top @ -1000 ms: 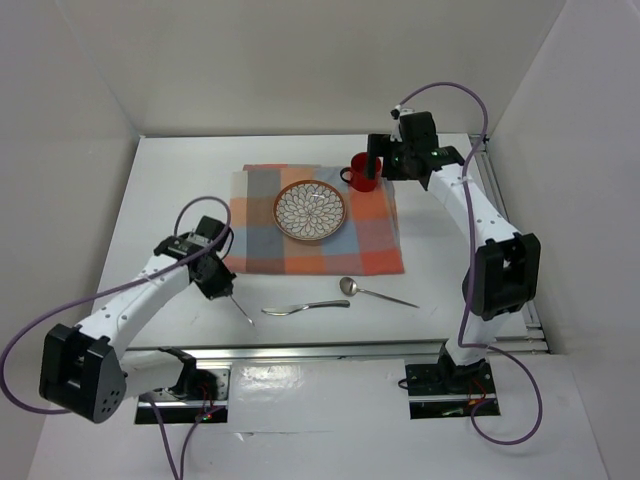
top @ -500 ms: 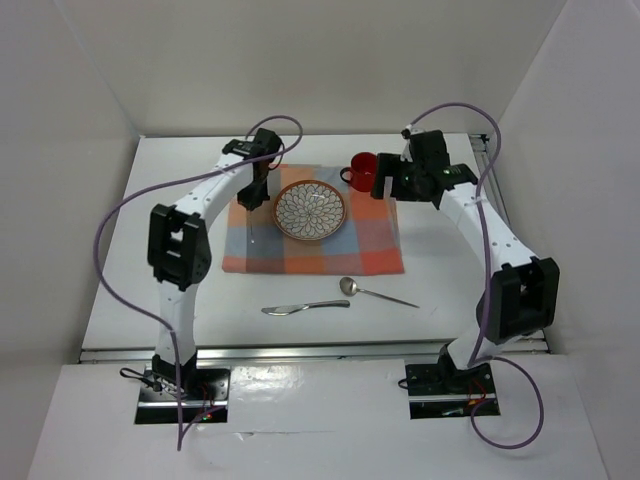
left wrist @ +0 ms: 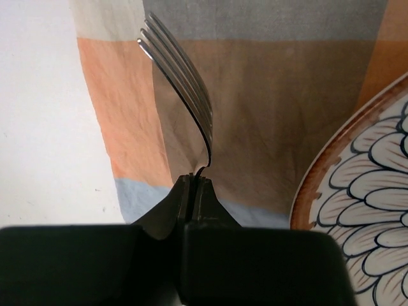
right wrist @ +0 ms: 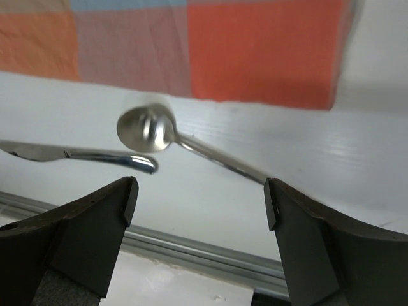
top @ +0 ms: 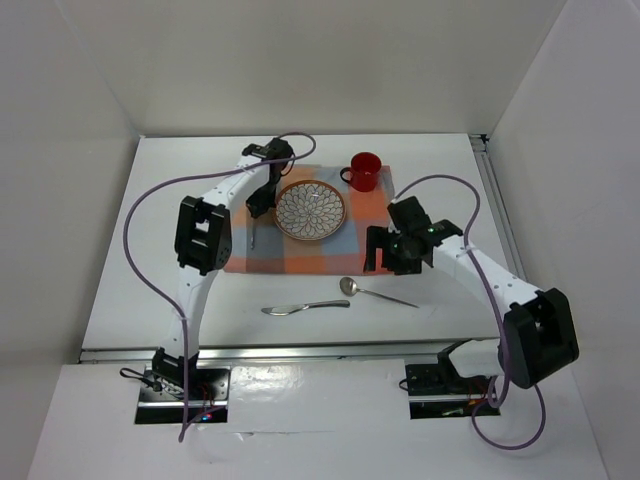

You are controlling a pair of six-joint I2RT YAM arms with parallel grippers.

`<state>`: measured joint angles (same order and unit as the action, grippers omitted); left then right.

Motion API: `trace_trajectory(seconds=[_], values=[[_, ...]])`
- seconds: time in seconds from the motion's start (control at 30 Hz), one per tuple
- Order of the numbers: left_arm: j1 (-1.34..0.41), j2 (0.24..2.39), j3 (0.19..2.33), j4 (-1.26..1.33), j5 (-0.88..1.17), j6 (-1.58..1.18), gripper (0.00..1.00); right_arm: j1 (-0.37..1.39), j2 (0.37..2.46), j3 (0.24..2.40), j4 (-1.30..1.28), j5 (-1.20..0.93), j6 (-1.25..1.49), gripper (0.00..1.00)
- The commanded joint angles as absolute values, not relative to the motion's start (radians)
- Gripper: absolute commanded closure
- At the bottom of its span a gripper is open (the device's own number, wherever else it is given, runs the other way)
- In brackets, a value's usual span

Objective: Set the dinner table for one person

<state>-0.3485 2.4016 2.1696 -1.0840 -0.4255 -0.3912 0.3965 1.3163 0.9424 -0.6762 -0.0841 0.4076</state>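
Observation:
On the white dinner table (top: 150, 250) lies a checked cloth (top: 375, 250) with a patterned plate (top: 311, 210) and a red mug (top: 364, 171) at its far right corner. My left gripper (top: 261, 203) is shut on a fork (left wrist: 182, 83), held low over the cloth (left wrist: 268, 95) just left of the plate (left wrist: 370, 191). My right gripper (top: 380, 254) is open and empty above a spoon (top: 375, 291). In the right wrist view the spoon (right wrist: 146, 131) and a knife (right wrist: 76, 155) lie ahead of the open gripper (right wrist: 199, 191).
The knife (top: 305, 307) lies on the bare table in front of the cloth, left of the spoon. A metal rail (top: 300, 352) runs along the near edge, and it also shows in the right wrist view (right wrist: 191, 255). White walls enclose the table.
The left arm carried the fork from the near left table to the cloth beside the plate. The right arm came back from the mug to above the spoon, leaving the mug standing.

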Motion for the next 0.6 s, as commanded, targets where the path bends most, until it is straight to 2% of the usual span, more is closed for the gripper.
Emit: trace_trajectory(seconds=[0.0,0.03,0.07,0.1,0.13,0.23,0.37,0.43,0.5,0.57], values=[[-0.351,2.434,2.218,-1.109,-0.454,-0.393,0.91,0.478,1.292,0.922,-0.660,-0.063,0.495,0.08],[-0.351,2.434,2.218,-1.118,-0.442,-0.403,0.78,0.503,1.301,0.922,-0.660,-0.046,0.495,0.08],[-0.351,2.434,2.218,-1.118,-0.431,-0.414,0.57,0.553,1.328,0.933,-0.660,-0.014,0.509,0.10],[-0.351,2.425,2.206,-1.118,-0.410,-0.425,0.48,0.578,1.345,0.945,-0.675,0.009,0.509,0.12],[-0.351,2.412,2.194,-1.109,-0.410,-0.425,0.34,0.619,1.380,0.954,-0.684,0.053,0.518,0.15],[-0.351,2.347,2.163,-1.097,-0.399,-0.425,0.23,0.663,1.428,0.985,-0.707,0.104,0.518,0.18],[-0.351,2.264,2.163,-1.134,-0.452,-0.455,0.21,0.672,1.491,0.996,-0.707,0.092,0.474,0.28],[-0.351,2.223,2.163,-1.155,-0.453,-0.475,0.21,0.672,1.515,1.021,-0.718,0.103,0.456,0.36],[-0.351,2.151,2.122,-1.155,-0.430,-0.485,0.21,0.672,1.552,1.031,-0.718,0.112,0.408,0.36],[-0.351,2.085,2.079,-1.144,-0.430,-0.485,0.21,0.672,1.575,1.031,-0.718,0.112,0.358,0.29]])
